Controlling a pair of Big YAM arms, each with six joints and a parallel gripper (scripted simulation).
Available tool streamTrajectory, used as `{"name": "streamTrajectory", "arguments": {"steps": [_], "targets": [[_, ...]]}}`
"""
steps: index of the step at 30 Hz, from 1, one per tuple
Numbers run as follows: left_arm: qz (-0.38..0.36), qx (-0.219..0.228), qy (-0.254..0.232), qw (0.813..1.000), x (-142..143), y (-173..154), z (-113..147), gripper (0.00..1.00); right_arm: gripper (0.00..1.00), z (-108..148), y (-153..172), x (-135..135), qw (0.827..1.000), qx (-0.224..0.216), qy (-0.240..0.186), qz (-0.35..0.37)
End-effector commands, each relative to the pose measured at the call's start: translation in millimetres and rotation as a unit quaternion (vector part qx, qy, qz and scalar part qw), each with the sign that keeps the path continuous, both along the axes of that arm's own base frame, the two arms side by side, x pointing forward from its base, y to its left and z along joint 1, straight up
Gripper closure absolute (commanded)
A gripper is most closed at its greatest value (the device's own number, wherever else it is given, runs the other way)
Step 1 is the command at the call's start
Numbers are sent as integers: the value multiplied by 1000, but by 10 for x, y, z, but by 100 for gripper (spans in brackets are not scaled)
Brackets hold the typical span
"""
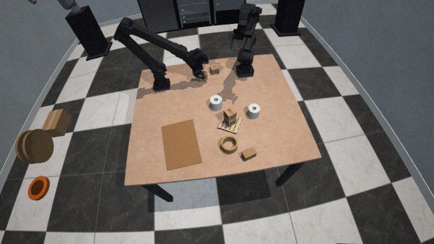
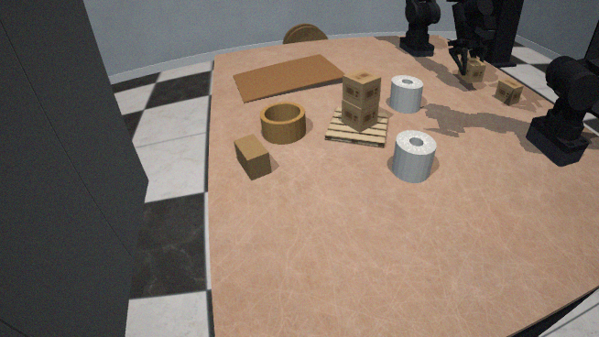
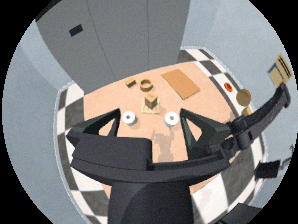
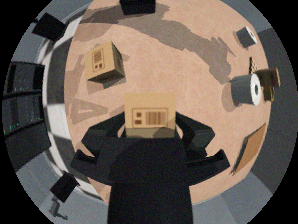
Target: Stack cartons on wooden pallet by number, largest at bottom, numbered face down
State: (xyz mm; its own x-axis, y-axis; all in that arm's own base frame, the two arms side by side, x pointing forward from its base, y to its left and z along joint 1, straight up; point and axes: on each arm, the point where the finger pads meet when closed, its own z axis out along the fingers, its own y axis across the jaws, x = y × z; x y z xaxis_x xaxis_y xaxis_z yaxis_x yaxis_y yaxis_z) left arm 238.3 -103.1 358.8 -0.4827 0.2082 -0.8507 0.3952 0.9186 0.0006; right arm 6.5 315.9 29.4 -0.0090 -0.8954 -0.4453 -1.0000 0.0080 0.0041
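Two cartons are stacked, one carton (image 1: pixel 229 113) (image 2: pixel 362 88) on another carton (image 2: pixel 359 115), on the small wooden pallet (image 1: pixel 224 127) (image 2: pixel 353 134) in the middle of the table; the stack also shows in the left wrist view (image 3: pixel 151 101). My right gripper (image 1: pixel 200 75) (image 4: pixel 150 111) is down at the table's far side, its fingers closed against the sides of a third carton (image 2: pixel 475 70) (image 4: pixel 149 115) that rests on the table. The fourth carton (image 1: pixel 214 69) (image 2: pixel 509 91) (image 4: pixel 103 62) lies close beside it. My left gripper (image 3: pixel 150 111) is open and empty, held high over the far edge.
Two white rolls (image 1: pixel 216 102) (image 1: pixel 253 111) (image 2: pixel 406 93) (image 2: pixel 414 156) flank the pallet. A brown ring (image 1: pixel 229 144) (image 2: pixel 283 122), a small plain box (image 1: pixel 249 153) (image 2: pixel 252 157) and a flat cardboard sheet (image 1: pixel 181 144) (image 2: pixel 288 77) lie towards the near side.
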Motion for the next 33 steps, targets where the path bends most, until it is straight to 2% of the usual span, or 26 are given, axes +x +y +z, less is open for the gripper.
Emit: {"name": "streamTrajectory", "arguments": {"steps": [1,4,8,13,22,25,27,33], "targets": [[1,-3,-7,1000,7,6,118,0,50,732,302,7,999,46,-5,8],[1,-3,-7,1000,7,6,118,0,50,795,300,7,999,46,-5,8],[1,-3,-7,1000,7,6,118,0,50,1261,282,6,999,46,-5,8],[1,-3,-7,1000,7,6,118,0,50,1636,259,6,999,46,-5,8],[1,-3,-7,1000,7,6,118,0,50,1640,318,102,999,42,-15,16],[1,-3,-7,1000,7,6,118,0,50,1646,335,316,998,44,-32,36],[1,-3,-7,1000,7,6,118,0,50,1645,343,553,997,43,-43,49],[1,-3,-7,1000,7,6,118,0,50,1609,321,1606,997,31,-41,55]]}}
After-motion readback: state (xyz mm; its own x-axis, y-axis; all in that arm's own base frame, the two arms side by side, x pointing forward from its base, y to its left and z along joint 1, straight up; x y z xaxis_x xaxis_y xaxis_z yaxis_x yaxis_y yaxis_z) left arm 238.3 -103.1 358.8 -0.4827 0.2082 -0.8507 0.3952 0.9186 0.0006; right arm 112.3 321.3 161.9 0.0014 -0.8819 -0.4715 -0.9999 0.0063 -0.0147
